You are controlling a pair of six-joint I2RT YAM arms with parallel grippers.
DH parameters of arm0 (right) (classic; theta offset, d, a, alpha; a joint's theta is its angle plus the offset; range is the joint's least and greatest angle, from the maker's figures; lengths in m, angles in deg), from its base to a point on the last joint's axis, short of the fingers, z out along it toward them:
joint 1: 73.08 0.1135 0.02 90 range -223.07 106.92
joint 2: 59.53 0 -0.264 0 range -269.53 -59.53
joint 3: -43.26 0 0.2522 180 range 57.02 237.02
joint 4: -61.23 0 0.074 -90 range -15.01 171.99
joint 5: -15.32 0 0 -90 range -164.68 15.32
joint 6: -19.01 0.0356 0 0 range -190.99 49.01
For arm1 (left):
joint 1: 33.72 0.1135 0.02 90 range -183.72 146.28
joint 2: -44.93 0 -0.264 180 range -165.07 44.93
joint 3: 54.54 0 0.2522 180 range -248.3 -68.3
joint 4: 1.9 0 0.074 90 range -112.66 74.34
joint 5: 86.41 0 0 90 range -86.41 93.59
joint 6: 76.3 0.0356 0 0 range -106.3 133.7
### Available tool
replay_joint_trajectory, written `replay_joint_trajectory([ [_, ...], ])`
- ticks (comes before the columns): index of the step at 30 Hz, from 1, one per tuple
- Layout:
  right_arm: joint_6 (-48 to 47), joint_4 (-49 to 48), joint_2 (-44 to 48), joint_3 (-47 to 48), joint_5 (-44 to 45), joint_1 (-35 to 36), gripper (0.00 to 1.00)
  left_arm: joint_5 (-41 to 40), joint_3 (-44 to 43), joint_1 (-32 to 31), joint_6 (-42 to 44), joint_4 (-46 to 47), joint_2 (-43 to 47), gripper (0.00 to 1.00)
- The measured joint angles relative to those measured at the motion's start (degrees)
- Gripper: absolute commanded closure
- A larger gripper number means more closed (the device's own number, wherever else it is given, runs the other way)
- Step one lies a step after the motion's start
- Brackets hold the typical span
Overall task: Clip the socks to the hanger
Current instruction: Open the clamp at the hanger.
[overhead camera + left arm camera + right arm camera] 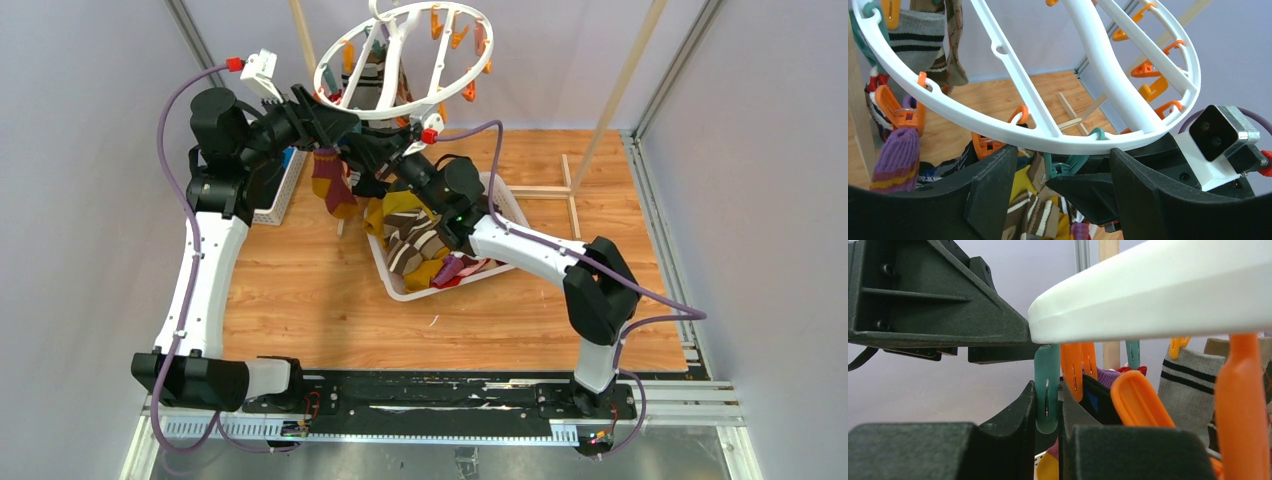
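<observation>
The white round hanger (pixel 400 60) hangs at the back with orange clips. It fills the left wrist view (pixel 1088 60) and the right wrist view (pixel 1158 290). My right gripper (pixel 1047 407) is shut on a teal clip (pixel 1047 385) under the rim, also seen in the left wrist view (pixel 1079 162). My left gripper (pixel 1063 156) is open, with its fingers (pixel 993 190) just under the rim on either side of that clip. A purple sock (pixel 898 155) and a grey striped sock (pixel 915 40) hang clipped. Mustard and brown-striped socks (pixel 415 240) lie in the basket below.
The white basket (pixel 503 205) holding the loose socks stands mid-table under my right arm (pixel 530 250). A white lattice basket (pixel 285 185) sits at the back left beside my left arm. A wooden stand base (pixel 560 190) lies at the back right.
</observation>
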Motion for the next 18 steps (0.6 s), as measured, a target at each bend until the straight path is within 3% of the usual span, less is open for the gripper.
replay_joint_trajectory([
  [6, -0.20, 0.98, -0.52, 1.03, 0.31, 0.24, 1.00, 0.35, 0.52, -0.02, -0.83, 0.50, 0.24, 0.41],
  [18, -0.22, 1.90, -0.87, 1.84, 0.07, 0.98, 1.00, 0.68, 6.10, -0.35, -0.92, 1.05, 3.19, 0.43],
])
